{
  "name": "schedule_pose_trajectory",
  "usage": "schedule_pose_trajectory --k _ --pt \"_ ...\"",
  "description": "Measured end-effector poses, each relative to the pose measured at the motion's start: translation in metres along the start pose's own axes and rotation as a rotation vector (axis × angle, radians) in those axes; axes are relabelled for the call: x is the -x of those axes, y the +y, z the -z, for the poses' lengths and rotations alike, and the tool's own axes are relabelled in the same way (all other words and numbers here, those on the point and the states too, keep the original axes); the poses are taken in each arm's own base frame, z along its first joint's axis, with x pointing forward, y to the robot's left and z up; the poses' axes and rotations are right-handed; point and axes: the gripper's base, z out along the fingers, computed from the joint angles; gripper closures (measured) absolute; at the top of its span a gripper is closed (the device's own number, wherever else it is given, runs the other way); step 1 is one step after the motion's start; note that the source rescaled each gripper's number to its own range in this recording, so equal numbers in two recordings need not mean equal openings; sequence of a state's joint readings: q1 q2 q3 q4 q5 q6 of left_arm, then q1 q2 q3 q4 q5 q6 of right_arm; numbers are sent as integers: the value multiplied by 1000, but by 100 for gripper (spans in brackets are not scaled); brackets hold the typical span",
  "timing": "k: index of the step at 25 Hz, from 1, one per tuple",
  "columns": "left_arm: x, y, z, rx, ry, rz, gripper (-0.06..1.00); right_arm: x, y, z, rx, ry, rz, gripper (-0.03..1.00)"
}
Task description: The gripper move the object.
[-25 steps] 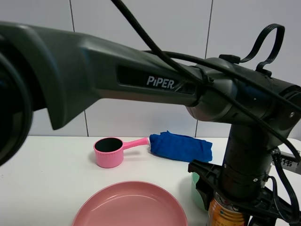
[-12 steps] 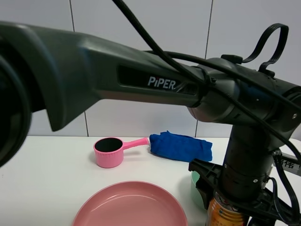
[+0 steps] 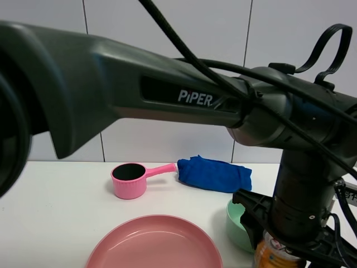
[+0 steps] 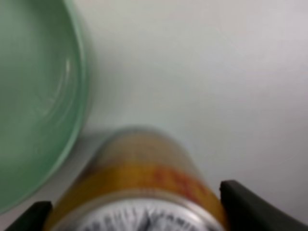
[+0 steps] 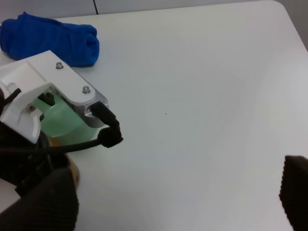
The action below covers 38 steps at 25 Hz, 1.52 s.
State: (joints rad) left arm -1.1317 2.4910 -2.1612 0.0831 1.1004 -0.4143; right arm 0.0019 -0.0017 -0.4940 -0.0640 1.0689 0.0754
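Shifted right: left claw (image 4: 137, 214) | clamps can (image 4: 139, 185) | wrist vertical

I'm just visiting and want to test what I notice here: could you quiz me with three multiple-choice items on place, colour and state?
1. What lies against the pink cup's handle tip?
A blue cloth
B pink plate
C green bowl

2. What colour is the bowl beside the can?
A red
B green
C white

3. The left end effector's fingers are:
A far from the can
B on either side of the can
C inside the bowl

Answers:
1 A, the blue cloth meets the pink cup.
2 B, the bowl is green.
3 B, the left end effector flanks the can.
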Motion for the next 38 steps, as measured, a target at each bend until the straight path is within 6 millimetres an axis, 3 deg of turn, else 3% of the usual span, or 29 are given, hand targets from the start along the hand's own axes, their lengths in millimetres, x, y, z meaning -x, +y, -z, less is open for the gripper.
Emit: schedule_pose_trajectory --k 11,16,20,24,29,33,36,38 --pt "-1 -3 1 8 -4 -20 82 0 0 0 0 0 0 -3" --pt "-2 -4 28 27 -8 -43 81 0 0 0 0 0 0 -3" --pt "1 -1 73 26 -59 -76 80 0 0 0 0 0 0 -3" --pt "7 16 132 62 -183 -113 80 0 0 0 0 0 0 -3" --pt "8 57 217 128 -370 -74 80 0 0 0 0 0 0 -3" --pt "-4 88 281 140 -499 -12 81 0 0 0 0 0 0 -3" --pt "-15 116 319 157 -576 34 81 0 0 0 0 0 0 -3" --pt "-23 137 335 180 -598 66 81 0 0 0 0 0 0 -3"
